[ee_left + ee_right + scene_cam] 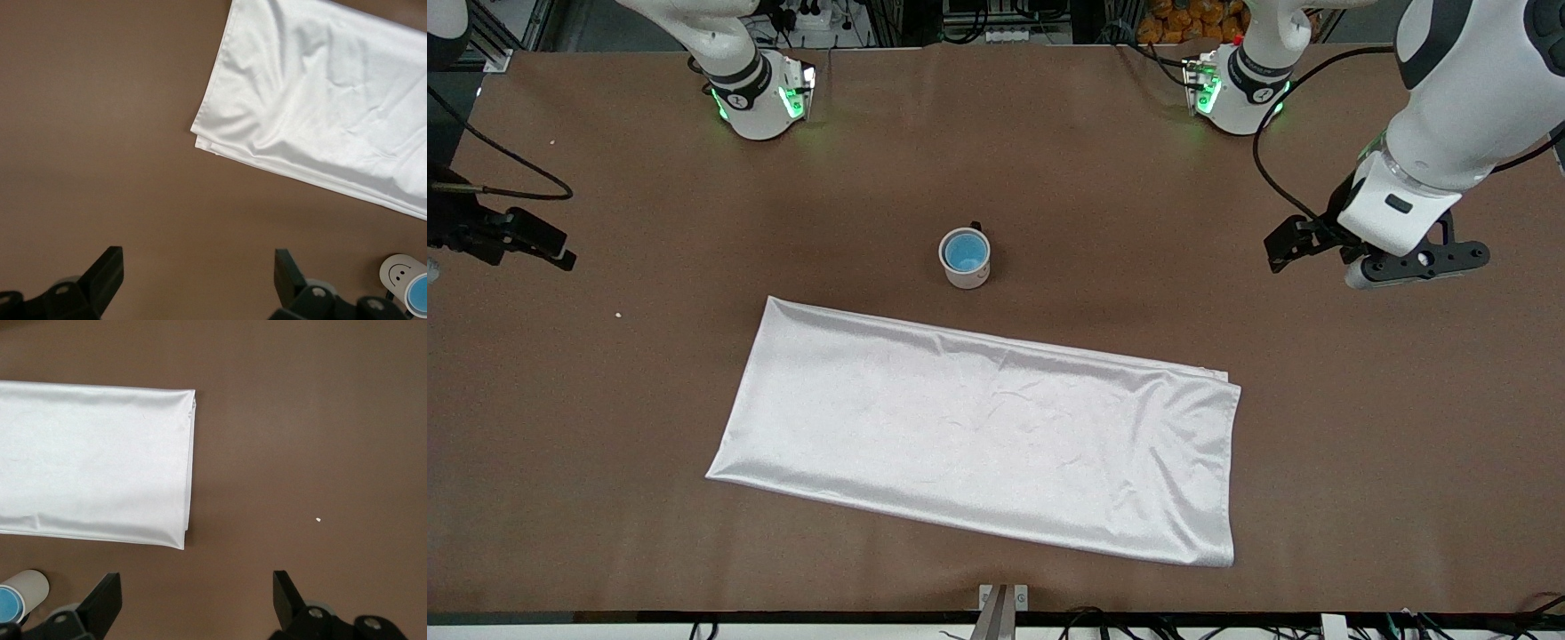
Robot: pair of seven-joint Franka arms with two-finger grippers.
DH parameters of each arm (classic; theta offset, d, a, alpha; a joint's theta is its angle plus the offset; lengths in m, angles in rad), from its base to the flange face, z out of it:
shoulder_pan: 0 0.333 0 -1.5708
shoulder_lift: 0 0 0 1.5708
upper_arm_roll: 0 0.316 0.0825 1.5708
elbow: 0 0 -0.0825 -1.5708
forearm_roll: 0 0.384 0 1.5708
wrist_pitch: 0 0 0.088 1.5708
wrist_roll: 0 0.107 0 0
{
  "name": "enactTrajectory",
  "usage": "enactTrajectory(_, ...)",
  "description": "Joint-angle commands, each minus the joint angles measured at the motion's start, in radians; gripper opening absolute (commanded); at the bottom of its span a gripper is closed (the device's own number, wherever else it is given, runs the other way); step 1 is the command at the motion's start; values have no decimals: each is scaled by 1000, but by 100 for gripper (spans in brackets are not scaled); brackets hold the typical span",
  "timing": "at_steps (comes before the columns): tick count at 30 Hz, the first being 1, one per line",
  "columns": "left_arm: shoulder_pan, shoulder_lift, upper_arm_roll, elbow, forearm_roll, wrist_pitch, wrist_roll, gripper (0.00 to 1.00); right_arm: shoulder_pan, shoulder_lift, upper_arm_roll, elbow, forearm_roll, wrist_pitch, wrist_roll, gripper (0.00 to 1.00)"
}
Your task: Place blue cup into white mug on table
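Resting inside the white mug (966, 267), the blue cup (966, 252) sits mid-table (605, 444), just beside the white cloth (987, 436). Left gripper (197, 280) and right gripper (195, 600) wait over bare tabletop at their own ends, jaws fully spread, holding nothing.

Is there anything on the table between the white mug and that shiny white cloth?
No. In the front view only bare brown table separates the mug, with the blue cup inside it, from the cloth.
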Motion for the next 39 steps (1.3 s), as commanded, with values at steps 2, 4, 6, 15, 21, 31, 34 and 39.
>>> enactTrajectory(2,26,4,-3,17,-18,2,79,100,-10,4,12,10,-9,-11,-1,100)
enactTrajectory(4,40,9,-4,31,-16,2,81,100,-10,4,12,10,-8,-12,-1,100)
enactTrajectory(6,34,15,-1,34,-18,2,84,100,-10,4,10,10,-8,-12,-1,100)
enactTrajectory(15,-56,12,100,50,-13,-16,104,100,-8,7,12,7,-8,-11,1,100)
enactTrajectory(21,-78,18,123,75,-13,-45,122,100,-8,7,12,7,-8,-11,1,100)
enactTrajectory(31,-76,19,122,75,-13,-54,122,100,6,10,15,4,-3,-11,-4,100)
enactTrajectory(34,-73,19,120,75,-13,-54,122,100,18,8,15,4,-3,-14,2,100)
enactTrajectory(39,-67,19,120,75,-13,-56,124,100,29,10,15,3,-3,-15,2,100)
